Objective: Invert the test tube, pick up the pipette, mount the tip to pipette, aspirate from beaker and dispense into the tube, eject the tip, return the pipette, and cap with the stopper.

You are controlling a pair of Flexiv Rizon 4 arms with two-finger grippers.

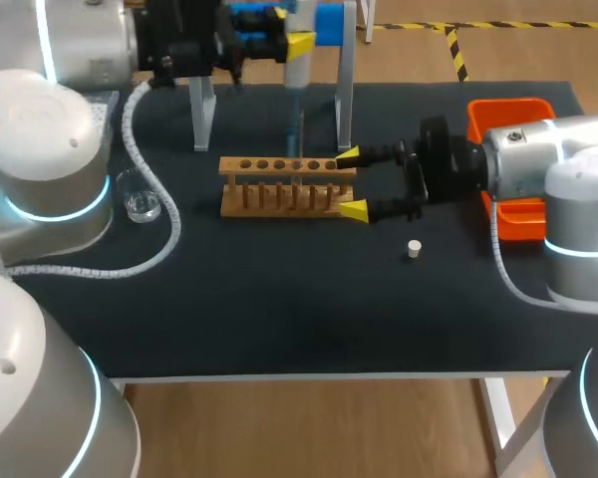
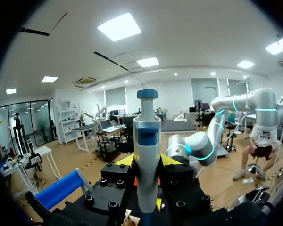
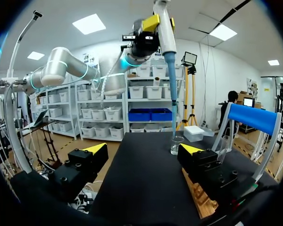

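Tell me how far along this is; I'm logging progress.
Done: pipette picked up in left hand, blue tip mounted. In hand: pipette hangs above the rack, right hand open beside it. Left: tip ejection, pipette return, capping; the stopper lies loose on the table. Liquid transfer: cannot tell.

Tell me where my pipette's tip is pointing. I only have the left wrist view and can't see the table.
Observer: The tip on the pipette points down over the back of the wooden rack. I can't tell if it's inside a tube.
Operator: Where's my other arm?
Observer: The right gripper is open at the rack's right end.
Operator: And the stopper?
Observer: The stopper lies on the table near that gripper, apart from the rack.
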